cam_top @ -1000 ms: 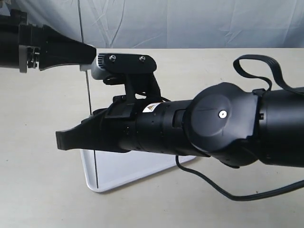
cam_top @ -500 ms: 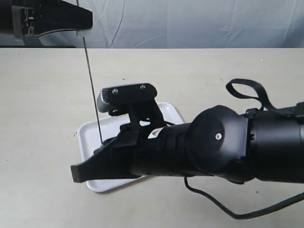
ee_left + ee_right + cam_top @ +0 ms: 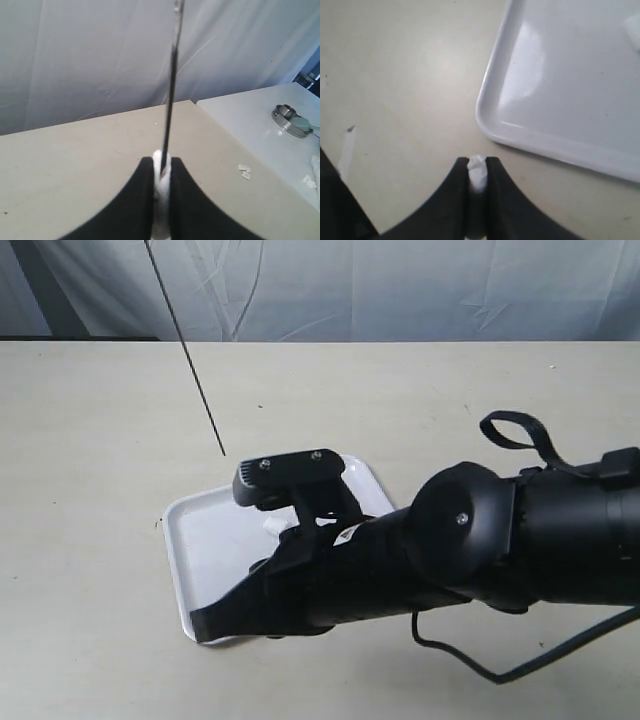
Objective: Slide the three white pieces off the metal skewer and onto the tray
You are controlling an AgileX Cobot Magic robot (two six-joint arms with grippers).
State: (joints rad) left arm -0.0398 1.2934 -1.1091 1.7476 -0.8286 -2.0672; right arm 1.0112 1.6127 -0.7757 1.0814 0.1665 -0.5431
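1. Left gripper (image 3: 161, 161) is seen pressed together on the metal skewer (image 3: 171, 85), which stands up from between its fingertips. A white bit shows in the gap at the rod's base; what it is cannot be told.
2. Right gripper (image 3: 477, 164) is seen with its jaws pressed close together. A small white bit sits between the fingertips; whether it is a piece or a lining cannot be told.
3. In the right wrist view these fingertips are found over the table (image 3: 395, 75), just outside the rim of the tray (image 3: 560, 100).
4. In the exterior view the skewer is seen slanting down from the top edge, its lower end hanging above the table, apart from the tray. Its visible length is bare.
5. One white piece (image 3: 278, 528) is seen lying in the tray, beside the right arm's camera bracket (image 3: 290, 472).
6. Much of the tray is covered by the right arm, so the other pieces cannot be placed.
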